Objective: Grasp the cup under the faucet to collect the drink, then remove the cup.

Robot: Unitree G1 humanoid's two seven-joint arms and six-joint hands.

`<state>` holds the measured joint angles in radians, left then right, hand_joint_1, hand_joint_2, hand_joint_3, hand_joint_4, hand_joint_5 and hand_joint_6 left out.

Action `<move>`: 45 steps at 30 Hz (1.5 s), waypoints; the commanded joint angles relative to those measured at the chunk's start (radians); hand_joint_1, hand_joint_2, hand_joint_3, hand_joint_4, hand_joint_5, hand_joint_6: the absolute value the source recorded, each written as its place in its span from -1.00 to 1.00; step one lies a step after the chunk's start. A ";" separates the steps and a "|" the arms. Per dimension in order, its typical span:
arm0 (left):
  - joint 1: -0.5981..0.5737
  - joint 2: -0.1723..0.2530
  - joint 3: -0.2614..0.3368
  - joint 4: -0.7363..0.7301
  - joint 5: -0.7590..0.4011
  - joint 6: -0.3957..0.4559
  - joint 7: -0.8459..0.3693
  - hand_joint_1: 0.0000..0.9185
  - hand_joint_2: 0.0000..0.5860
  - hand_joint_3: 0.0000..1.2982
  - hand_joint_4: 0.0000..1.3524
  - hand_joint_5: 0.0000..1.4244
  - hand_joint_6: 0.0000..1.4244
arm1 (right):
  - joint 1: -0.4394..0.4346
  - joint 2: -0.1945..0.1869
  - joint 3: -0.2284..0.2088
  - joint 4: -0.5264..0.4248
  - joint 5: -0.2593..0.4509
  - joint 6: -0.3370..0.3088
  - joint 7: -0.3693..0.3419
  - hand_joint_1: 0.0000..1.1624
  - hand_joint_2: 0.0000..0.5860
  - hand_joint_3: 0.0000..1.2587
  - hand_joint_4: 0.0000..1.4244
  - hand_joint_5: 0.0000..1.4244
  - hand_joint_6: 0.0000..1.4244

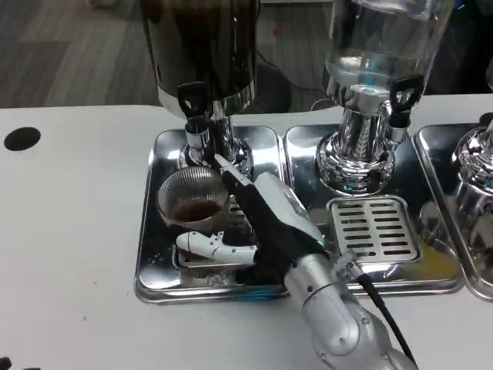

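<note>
A clear ribbed cup (192, 202) with a little brown drink in its bottom stands on the left steel drip tray (151, 231), just in front of the dark dispenser's black-handled faucet (196, 116). My right hand (262, 217) reaches in from the lower right and is open around the cup. Its thumb (208, 247) lies across the cup's near side and its fingers (231, 174) run along the far right side. The cup's lower part is hidden behind the thumb.
The dark drink dispenser (204, 46) rises behind the cup. A clear dispenser (377, 69) stands on the middle tray with a slotted grate (375, 228). A third tray (470, 200) shows at the right edge. Bare white table (69, 231) lies to the left.
</note>
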<state>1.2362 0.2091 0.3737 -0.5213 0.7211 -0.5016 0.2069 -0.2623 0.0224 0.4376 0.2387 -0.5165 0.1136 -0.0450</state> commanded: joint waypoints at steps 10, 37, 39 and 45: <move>-0.009 -0.016 -0.007 -0.019 0.017 0.008 -0.054 -1.00 -0.72 -0.61 -0.88 -0.80 -0.48 | 0.002 -0.020 -0.029 0.006 0.016 -0.017 -0.005 -0.11 -0.55 -0.91 -0.89 -0.87 -0.99; -0.018 -0.013 0.014 0.006 0.002 0.006 -0.077 -1.00 -0.70 -0.60 -0.87 -0.80 -0.48 | -0.014 0.019 -0.012 0.080 0.030 -0.061 -0.042 -0.05 -0.56 -0.88 -0.81 -0.76 -0.88; -0.018 -0.013 0.015 0.006 0.001 0.006 -0.078 -1.00 -0.70 -0.60 -0.87 -0.80 -0.48 | -0.015 0.021 -0.011 0.084 0.028 -0.065 -0.052 0.01 -0.56 -0.86 -0.81 -0.73 -0.87; -0.020 -0.011 0.020 0.007 -0.006 0.009 -0.087 -1.00 -0.70 -0.58 -0.85 -0.80 -0.48 | -0.009 0.026 -0.006 0.090 0.021 -0.070 -0.080 0.09 -0.58 -0.86 -0.78 -0.68 -0.84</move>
<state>1.2166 0.1895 0.3821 -0.5210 0.7200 -0.4985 0.1360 -0.2631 0.0383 0.4254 0.3159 -0.4898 0.0681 -0.1015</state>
